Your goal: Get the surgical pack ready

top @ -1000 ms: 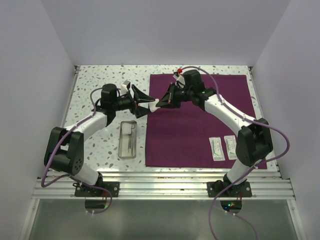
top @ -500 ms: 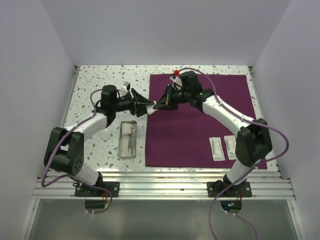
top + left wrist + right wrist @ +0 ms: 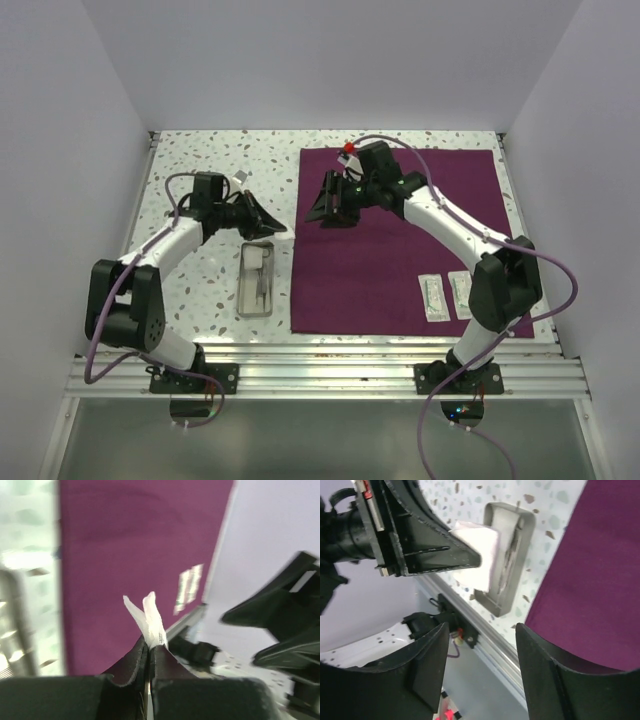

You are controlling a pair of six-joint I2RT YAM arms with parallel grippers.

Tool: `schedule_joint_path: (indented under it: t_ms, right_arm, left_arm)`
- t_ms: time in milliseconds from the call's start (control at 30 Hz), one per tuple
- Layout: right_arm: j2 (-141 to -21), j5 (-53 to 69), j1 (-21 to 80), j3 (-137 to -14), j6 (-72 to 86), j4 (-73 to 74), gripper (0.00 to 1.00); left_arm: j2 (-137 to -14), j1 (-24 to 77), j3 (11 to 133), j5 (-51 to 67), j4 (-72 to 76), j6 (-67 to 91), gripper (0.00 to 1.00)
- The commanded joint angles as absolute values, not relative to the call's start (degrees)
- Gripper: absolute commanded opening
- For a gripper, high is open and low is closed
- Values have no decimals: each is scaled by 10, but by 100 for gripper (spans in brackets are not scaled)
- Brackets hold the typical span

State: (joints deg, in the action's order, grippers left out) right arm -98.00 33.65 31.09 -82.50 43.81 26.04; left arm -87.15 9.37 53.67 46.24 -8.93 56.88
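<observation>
On the table, cloth sheet (image 3: pixel 400 240): you have the dark magenta sheet lying spread out flat over the right half of the speckled table (image 3: pixel 200 160).
Steel tray (image 3: pixel 257 280): it stands on the bare table just beside the sheet's left edge, long side running near to far.
Instruments (image 3: pixel 509 560): thin metal pieces lie lengthwise inside the tray; you cannot tell from these views how many there are.
White packets (image 3: pixel 436 298): two lie side by side on the sheet, close to its near right corner.
Left gripper (image 3: pixel 149 650): your left jaws are clenched on a white gauze square (image 3: pixel 150 616). The gauze sticks out past the fingertips as a folded, upturned flap.
Gauze position: from above it hangs at the tray's far end, close to the sheet's left edge. It is clear of the right gripper.
Right gripper (image 3: pixel 482 630): your right jaws stand parted with nothing between them. Both fingers are clear of the gauze.
Gripper spacing: the two grippers point toward each other over the sheet's left edge, near but not touching.
</observation>
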Motion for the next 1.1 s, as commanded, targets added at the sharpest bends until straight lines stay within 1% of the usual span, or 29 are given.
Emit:
schedule_joint_path:
  t_ms: [0, 67, 167, 267, 467, 733, 867, 933, 1033, 1067]
  right_arm:
    - [-983, 294, 307, -873, 350, 366, 60]
    - [-985, 282, 302, -875, 335, 386, 61]
    - [-984, 279, 291, -865, 323, 390, 62]
    - [-984, 282, 280, -852, 321, 388, 62]
    - [-986, 291, 273, -838, 329, 378, 62]
    - [-988, 293, 272, -829, 323, 381, 63]
    - [-991, 295, 271, -831, 318, 386, 63]
    - [-993, 298, 271, -831, 318, 387, 63]
    - [-994, 297, 270, -833, 314, 387, 63]
    - [-994, 297, 269, -831, 312, 387, 63]
  left_arm:
    - [-839, 85, 581, 364, -342, 324, 0]
    - [-830, 85, 573, 309, -393, 290, 0]
    - [-807, 85, 554, 235, -430, 254, 0]
    - [-802, 85, 535, 199, -448, 229, 0]
    - [-831, 86, 492, 226, -418, 192, 0]
    - [-848, 86, 494, 266, -372, 187, 0]
    - [-866, 86, 485, 263, -369, 190, 0]
    - [-876, 86, 481, 243, -378, 191, 0]
    - [-889, 87, 476, 233, -375, 188, 5]
    - [-890, 86, 473, 232, -373, 187, 12]
